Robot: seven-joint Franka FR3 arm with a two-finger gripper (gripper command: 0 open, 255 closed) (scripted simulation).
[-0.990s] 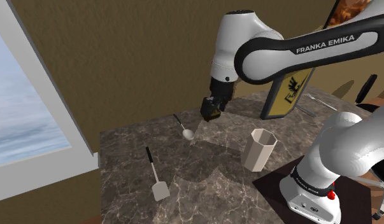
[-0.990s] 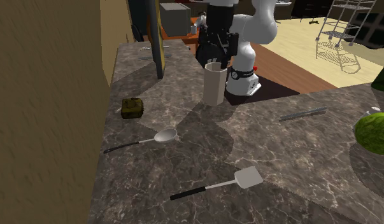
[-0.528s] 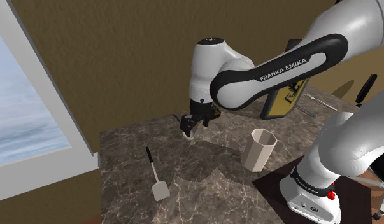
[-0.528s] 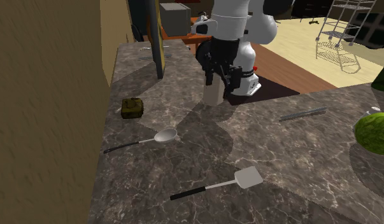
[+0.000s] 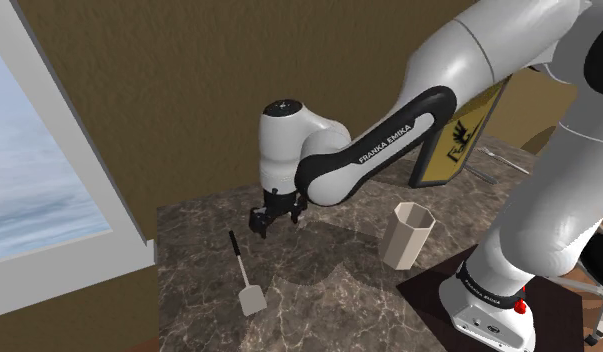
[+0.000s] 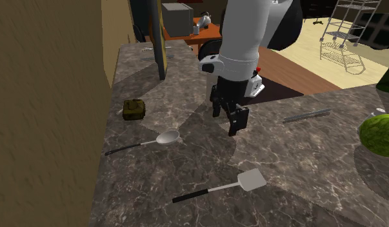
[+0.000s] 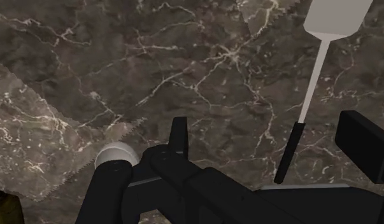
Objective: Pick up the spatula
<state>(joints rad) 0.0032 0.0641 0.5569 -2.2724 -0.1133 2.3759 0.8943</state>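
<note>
Spatula (image 5: 243,272): flat on the marble worktop (image 5: 329,300), pale blade, black handle. Hand (image 5: 261,222): hovering just short of the spatula's handle, spread apart, empty. Advised: centre over the handle, jaws straddling it crosswise, descend straight, then close.

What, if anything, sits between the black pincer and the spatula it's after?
Nothing visible does. The open pincer hangs above the marble countertop, and the spatula lies flat a little beyond it, with only bare stone between them. The spoon lies off to one side, out of the path.
</note>
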